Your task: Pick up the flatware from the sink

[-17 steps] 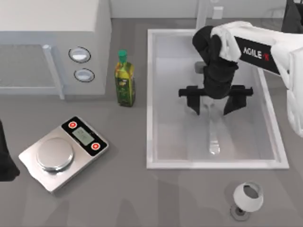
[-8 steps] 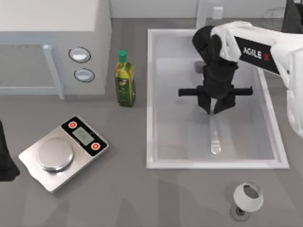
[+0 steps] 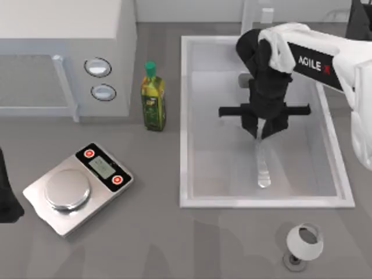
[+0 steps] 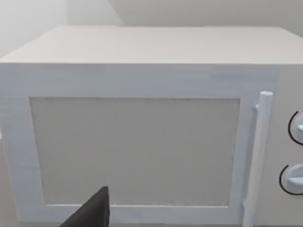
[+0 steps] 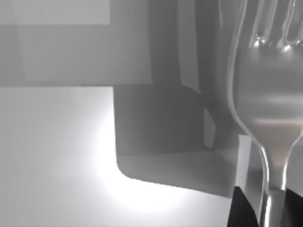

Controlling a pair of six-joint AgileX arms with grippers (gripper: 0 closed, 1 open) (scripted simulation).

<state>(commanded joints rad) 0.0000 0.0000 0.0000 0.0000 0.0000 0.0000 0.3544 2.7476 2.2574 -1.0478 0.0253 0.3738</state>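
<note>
- R gripper (image 3: 263, 131): in sink (image 3: 185, 116), jaws pinching fork (image 3: 263, 165) nr its upper end.
- L gripper (image 3: 7, 197): parked at table's left edge; jaws can't tell.

The top view looks down at a slant on the grey worktop (image 3: 157, 232), taking in the white box-shaped microwave (image 3: 64, 58) at its left and the large white rectangular sink (image 3: 192, 200) at its right. The left wrist view faces the same microwave (image 4: 142, 85) head-on, from close by at door height. The right wrist view sits very near the slim shiny silver fork (image 5: 267, 94), inside the sink (image 5: 57, 142) that the top view also covers.
</note>
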